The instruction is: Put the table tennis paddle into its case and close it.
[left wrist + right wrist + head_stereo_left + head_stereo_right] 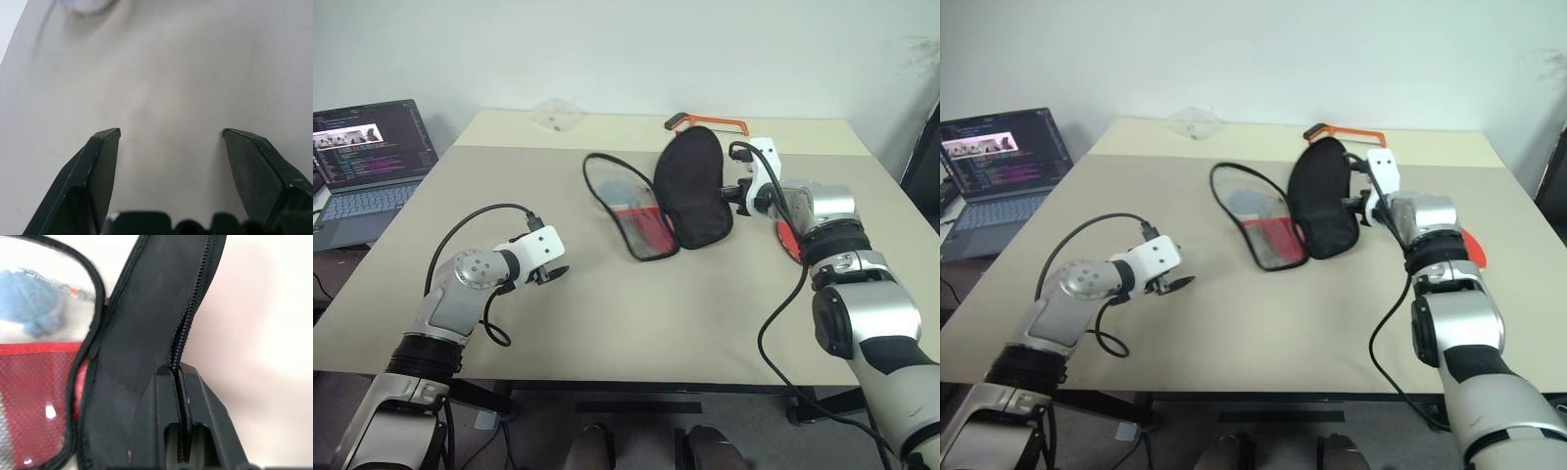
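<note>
While both arms reach out over it, a wide beige bench (pixel 607 313) carries everything in the scene. On a separate grey surface to the robot's left stands an open laptop (pixel 372 162) with a lit screen.

Near the middle of the bench lies the soft paddle-shaped zip case (pixel 656 201), spread open in two halves. The black half (pixel 695 191) is raised on the robot's right; the other half (pixel 628 208), edged in black with a see-through panel and red below, lies flat on the robot's left.

The robot's right arm extends forward beside the black half. Its right gripper (pixel 177 377) has its fingers clenched on the zipped edge of that half, with the zip line running up between them.

The robot's left arm is bent over the near left part of the bench, well apart from the case. Its left gripper (pixel 168 134) hovers with fingers (pixel 102 161) spread wide, released and holding nothing, above bare bench.

The table tennis paddle (pixel 1472 248) lies on the bench beyond the right forearm; just a piece of its round red rubber face shows.

Behind the case, at the far edge, rests an orange hacksaw (pixel 710 122). A small clear plastic item (pixel 553 113) sits at the far left of the bench.
</note>
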Available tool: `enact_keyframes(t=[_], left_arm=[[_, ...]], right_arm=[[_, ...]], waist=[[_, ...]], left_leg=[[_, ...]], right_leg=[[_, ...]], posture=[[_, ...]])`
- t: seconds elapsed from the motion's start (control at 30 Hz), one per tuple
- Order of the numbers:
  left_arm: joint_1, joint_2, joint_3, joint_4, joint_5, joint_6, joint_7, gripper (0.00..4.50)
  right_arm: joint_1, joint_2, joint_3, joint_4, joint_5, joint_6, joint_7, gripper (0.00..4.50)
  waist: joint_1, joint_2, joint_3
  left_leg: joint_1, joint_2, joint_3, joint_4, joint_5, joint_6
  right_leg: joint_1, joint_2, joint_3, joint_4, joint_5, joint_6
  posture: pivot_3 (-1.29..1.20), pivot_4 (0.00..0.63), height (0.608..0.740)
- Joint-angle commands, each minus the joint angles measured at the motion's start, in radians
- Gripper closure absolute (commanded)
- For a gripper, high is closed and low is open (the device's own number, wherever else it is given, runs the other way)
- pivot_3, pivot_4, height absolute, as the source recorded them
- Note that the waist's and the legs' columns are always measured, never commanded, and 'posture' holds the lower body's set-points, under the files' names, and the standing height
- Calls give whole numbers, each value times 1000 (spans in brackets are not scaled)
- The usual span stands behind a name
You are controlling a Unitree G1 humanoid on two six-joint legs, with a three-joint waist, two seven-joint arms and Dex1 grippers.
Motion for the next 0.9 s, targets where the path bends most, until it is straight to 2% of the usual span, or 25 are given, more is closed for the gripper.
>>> enact_keyframes(t=[0.03,0.23,0.4,0.5,0.7,0.87,0.9], left_arm=[[-1,5,3,-32,6,-11,-1,833],[-8,9,3,-23,15,-17,0,833],[-12,3,3,-23,19,-15,1,833],[-15,3,3,-25,20,-12,0,833],[-19,-1,1,-30,21,-7,0,833],[-46,-17,-10,-11,24,-16,-4,833],[-54,-17,-4,-6,16,-19,-11,833]], right_arm=[[-4,-21,-18,-8,-3,-24,0,4482],[43,-9,-11,-11,-4,-5,21,4482],[66,0,14,25,-34,-78,25,4482],[53,-5,4,72,-54,-126,-26,3862],[39,-36,18,144,-112,-223,-90,1786],[53,-111,-4,69,-106,-171,-55,28],[62,-139,-17,17,-94,-130,-37,28]], waist=[[-1,0,0],[-1,0,0],[-2,0,0],[-1,0,0],[-1,0,0],[-1,0,0],[-1,0,0]], left_leg=[[0,0,0,0,0,0],[0,0,-1,4,0,0],[0,0,-1,6,0,0],[0,0,-1,7,0,0],[0,0,-1,7,0,0],[0,0,-1,7,0,0],[0,0,-1,7,0,0]], right_leg=[[0,0,0,0,0,0],[0,1,0,3,0,0],[0,1,0,5,0,0],[1,1,0,6,0,0],[1,1,0,5,0,0],[1,1,0,5,0,0],[1,1,1,5,0,0]], posture=[[0,150,740],[0,150,740],[0,150,740],[0,150,740],[0,150,740],[0,150,740],[0,150,740]])
